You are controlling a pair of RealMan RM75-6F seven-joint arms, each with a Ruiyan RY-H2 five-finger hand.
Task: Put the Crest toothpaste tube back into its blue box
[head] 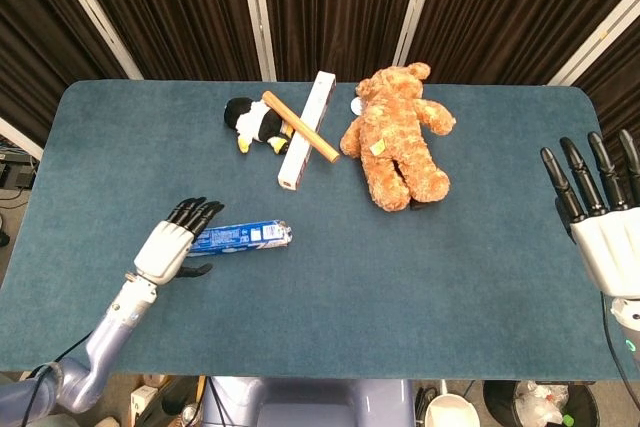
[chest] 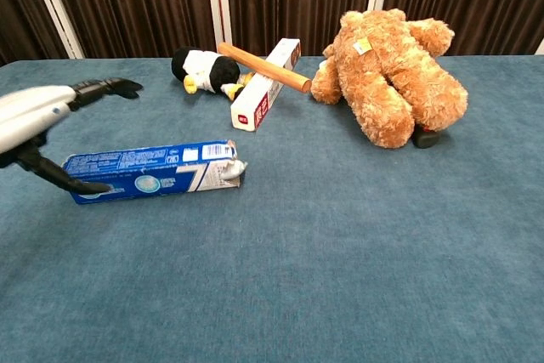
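The blue Crest box (head: 240, 237) (chest: 153, 170) lies flat on the table at the left. A silvery tube end shows at its right-hand opening (chest: 231, 172). My left hand (head: 172, 243) (chest: 38, 116) sits at the box's left end with its fingers spread apart, and the thumb reaches down by the box's front corner. It grips nothing. My right hand (head: 600, 207) hovers at the far right edge, fingers straight and apart, empty. The chest view does not show the right hand.
At the back stand a brown teddy bear (head: 397, 134) (chest: 393, 74), a small black-and-white penguin toy (head: 255, 123) (chest: 204, 70), a long white box (head: 306, 130) (chest: 265, 84) and a wooden stick (head: 299, 126) (chest: 263, 66) laid across it.
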